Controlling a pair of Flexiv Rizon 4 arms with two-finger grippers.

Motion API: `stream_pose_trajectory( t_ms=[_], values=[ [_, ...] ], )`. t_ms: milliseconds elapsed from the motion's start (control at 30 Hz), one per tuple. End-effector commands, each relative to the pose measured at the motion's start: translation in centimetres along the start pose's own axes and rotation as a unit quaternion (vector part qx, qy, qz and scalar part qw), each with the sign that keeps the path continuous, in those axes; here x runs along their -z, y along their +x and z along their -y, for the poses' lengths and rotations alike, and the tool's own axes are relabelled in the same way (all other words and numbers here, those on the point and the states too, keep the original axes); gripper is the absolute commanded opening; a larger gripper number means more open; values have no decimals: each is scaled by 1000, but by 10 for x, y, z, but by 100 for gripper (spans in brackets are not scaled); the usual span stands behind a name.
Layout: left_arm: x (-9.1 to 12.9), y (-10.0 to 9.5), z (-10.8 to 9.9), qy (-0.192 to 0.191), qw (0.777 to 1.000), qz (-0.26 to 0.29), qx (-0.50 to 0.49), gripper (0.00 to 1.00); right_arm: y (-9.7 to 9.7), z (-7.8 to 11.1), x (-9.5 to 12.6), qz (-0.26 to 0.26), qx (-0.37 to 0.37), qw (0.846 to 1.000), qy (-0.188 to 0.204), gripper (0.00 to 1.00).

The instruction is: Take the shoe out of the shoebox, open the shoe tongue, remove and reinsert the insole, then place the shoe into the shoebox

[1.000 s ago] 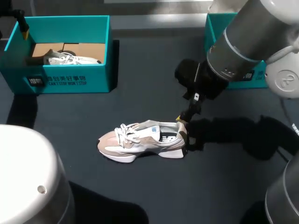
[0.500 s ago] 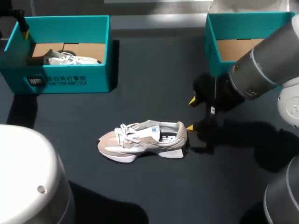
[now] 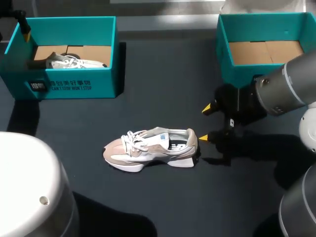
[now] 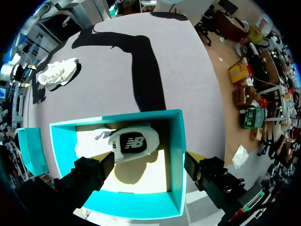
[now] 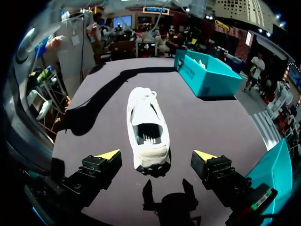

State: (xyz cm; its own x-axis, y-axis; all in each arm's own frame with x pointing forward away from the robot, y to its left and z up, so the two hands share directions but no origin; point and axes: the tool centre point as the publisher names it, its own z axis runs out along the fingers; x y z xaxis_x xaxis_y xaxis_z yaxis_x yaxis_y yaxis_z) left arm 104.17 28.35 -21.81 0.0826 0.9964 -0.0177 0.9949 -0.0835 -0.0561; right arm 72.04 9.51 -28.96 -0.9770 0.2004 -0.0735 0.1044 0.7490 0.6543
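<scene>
Shoe (image 3: 150, 148) stands upright on the surface (image 3: 163, 74), heel just beside the right tool (image 3: 205, 122), which is spread wide and empty. Recommended: narrow the spread, approach from above, pinch only the tongue (image 3: 154, 133) and lift gently.

The right tool (image 3: 205, 122) stays spread wide by the shoe's heel and draws back.
</scene>
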Motion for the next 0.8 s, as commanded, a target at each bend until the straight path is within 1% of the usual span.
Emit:
stream_pose_trajectory(
  t_ms=[33,100,200,267,367,467,500,533,633,667,733,767,800],
  values=[
    [0,0,1,-1,1000,-1,0,100,1,1,0,1,0,1000,-1,100],
    [0,0,1,-1,1000,-1,0,100,1,1,0,1,0,1000,-1,100],
    [0,0,1,-1,1000,-1,0,100,2,20,-15,28,14,999,-25,100],
    [0,0,1,-1,1000,-1,0,100,2,31,-24,34,23,999,-32,100],
    [0,0,1,-1,1000,-1,0,100,3,42,-35,20,36,999,-32,100],
    [0,0,1,-1,1000,-1,0,100,2,49,-46,20,38,998,-46,100],
    [0,0,1,-1,1000,-1,0,100,2,53,-51,18,32,997,-62,100],
    [0,0,1,-1,1000,-1,0,100,1,57,-55,18,29,997,-67,100],
    [0,0,1,-1,1000,-1,0,100,0,70,-68,21,29,997,-66,100],
    [0,0,1,-1,1000,-1,0,100,0,75,-71,15,33,997,-72,100],
    [0,0,1,-1,1000,-1,0,100,1,81,-78,14,32,997,-72,100],
    [0,0,1,-1,1000,-1,0,100,1,84,-80,11,29,996,-81,100],
    [0,0,1,-1,1000,-1,0,100,1,84,-80,11,29,996,-81,100]
  ],
)
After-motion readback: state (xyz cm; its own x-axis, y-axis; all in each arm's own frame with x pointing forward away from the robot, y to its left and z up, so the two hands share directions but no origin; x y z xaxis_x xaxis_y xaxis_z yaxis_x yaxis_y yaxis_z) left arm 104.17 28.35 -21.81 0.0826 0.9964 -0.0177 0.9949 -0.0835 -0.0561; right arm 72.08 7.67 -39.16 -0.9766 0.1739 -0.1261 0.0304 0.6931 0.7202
